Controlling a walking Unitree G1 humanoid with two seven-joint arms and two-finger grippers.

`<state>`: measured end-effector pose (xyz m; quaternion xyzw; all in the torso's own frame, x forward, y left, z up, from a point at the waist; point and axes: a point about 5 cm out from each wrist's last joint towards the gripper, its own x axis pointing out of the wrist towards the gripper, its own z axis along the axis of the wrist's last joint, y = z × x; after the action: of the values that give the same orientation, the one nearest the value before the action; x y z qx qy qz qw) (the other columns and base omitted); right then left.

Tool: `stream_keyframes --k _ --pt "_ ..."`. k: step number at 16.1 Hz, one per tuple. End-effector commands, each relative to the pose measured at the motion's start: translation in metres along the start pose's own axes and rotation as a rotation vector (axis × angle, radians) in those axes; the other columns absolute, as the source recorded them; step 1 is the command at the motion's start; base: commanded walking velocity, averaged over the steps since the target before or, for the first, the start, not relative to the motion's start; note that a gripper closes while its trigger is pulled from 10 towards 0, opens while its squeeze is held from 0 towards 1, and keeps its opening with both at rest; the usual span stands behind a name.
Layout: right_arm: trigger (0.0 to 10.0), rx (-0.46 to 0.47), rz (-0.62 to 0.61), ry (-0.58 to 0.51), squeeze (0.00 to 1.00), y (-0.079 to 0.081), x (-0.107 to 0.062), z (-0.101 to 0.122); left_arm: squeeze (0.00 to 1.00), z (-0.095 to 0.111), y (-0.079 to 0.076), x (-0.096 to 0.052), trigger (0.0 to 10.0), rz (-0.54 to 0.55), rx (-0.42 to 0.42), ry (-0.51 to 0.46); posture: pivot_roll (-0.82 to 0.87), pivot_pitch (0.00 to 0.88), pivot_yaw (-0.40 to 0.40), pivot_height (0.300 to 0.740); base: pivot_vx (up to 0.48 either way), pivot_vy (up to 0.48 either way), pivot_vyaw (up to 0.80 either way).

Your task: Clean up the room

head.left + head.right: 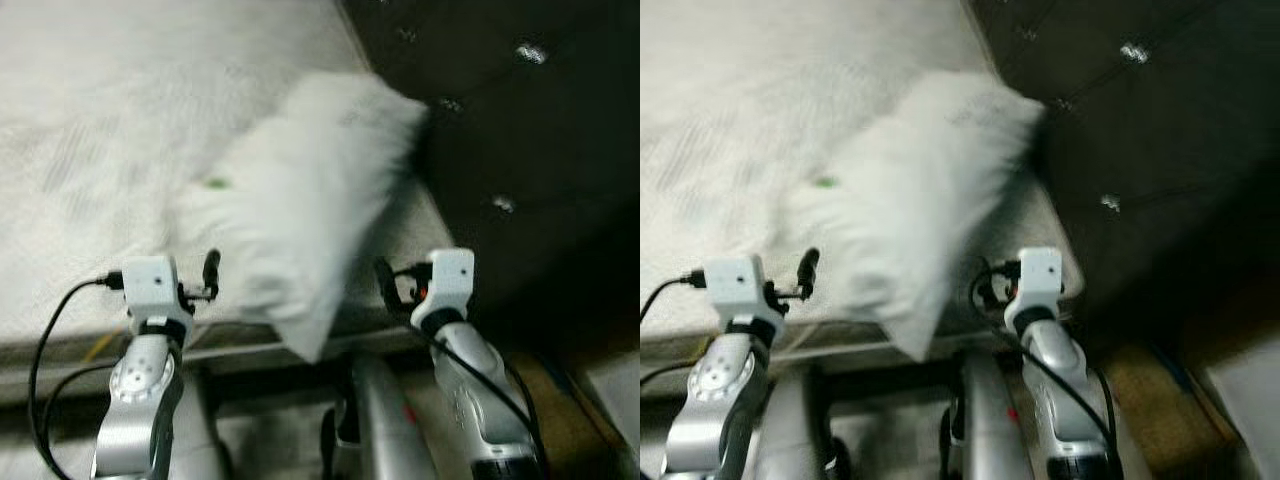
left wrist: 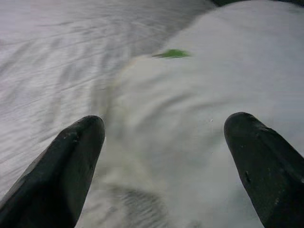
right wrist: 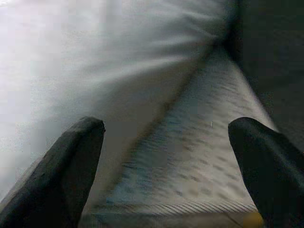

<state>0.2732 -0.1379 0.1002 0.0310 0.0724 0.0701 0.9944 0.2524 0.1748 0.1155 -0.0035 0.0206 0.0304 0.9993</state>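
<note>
Bare white mattress [image 1: 120, 120] of a bed, patterned with faint quilting, running up to a dark tufted headboard [image 1: 520, 130] studded with shiny buttons. Lying across the mattress near its headboard corner: a white pillow [image 1: 310, 200], blurred, set on a slant, one corner up against the headboard, the opposite corner hanging over the near edge of the bed. Small green mark [image 1: 216, 183] showing on the pillow's side toward the middle of the mattress.

Raised at the near edge of the bed, on one side of the pillow's overhanging corner: left end effector [image 2: 161, 156], silver forearm bent up from below, white wrist block on top, black cable looping off it. Black fingers [image 2: 71, 161] spread wide apart, nothing between them, pointing at the pillow with the green mark just beyond.

Raised likewise on the other side of that corner, toward the headboard: right end effector [image 3: 166, 161], silver forearm angled up and inward, cable trailing down along it. Fingers [image 3: 266, 166] also spread wide apart and holding nothing, aimed along the strip of mattress between pillow and headboard, pillow's edge beside one finger.

Below the bed's near edge: dim floor and part of the robot's silver body [image 1: 385, 420] between the two arms.
</note>
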Motion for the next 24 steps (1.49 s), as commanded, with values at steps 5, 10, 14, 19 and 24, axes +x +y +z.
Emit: stream_keyframes --k 5,10,14,19,24 --pt "10.0 -0.033 0.099 0.139 0.00 0.005 0.004 -0.016 0.00 -0.005 -0.001 -0.003 10.0 0.008 0.007 0.027 -0.01 0.149 -0.116 0.538 0.000 0.000 0.00" --pt "10.0 -0.032 0.257 0.208 0.00 0.017 0.009 -0.020 0.00 -0.008 0.012 -0.013 10.0 0.072 0.012 0.076 0.00 0.154 -0.117 0.488 0.000 0.000 0.00" --pt "10.0 -0.014 0.442 0.248 0.00 0.017 0.020 -0.011 0.00 -0.013 0.028 -0.030 10.0 0.126 0.044 0.112 0.04 0.164 -0.113 0.488 0.000 0.000 0.00" --pt "10.0 0.123 0.690 0.224 0.00 0.031 0.027 0.017 0.00 -0.016 0.046 -0.043 10.0 0.146 0.086 0.143 0.07 0.157 -0.105 0.488 0.000 0.000 0.00" --pt "10.0 0.246 0.569 0.141 0.00 0.056 0.050 0.032 0.00 -0.014 0.048 -0.048 10.0 0.135 0.098 0.148 0.10 0.151 -0.092 0.488 0.000 0.000 0.00"
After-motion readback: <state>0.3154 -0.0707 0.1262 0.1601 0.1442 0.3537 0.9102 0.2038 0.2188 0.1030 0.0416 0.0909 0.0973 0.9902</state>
